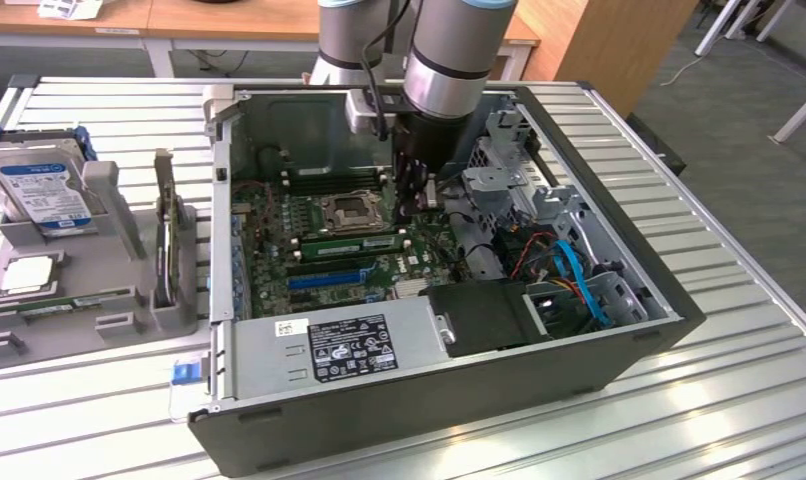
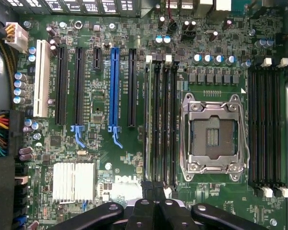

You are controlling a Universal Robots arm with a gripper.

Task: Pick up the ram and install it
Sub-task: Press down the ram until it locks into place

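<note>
- Ram sits in a slot beside the socket; I cannot tell if it is fully seated.
- Gripper, fingers together, is over one end. Uneven pressure there could tilt the ram or leave it unlatched.

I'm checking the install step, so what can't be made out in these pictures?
1. Wrist view: whether the gripper touches the ram; the gripper itself covers that spot.
2. Exterior view: whether the ram is fully seated; too small.
3. Exterior view: the hard drive label's text; too small.
</note>
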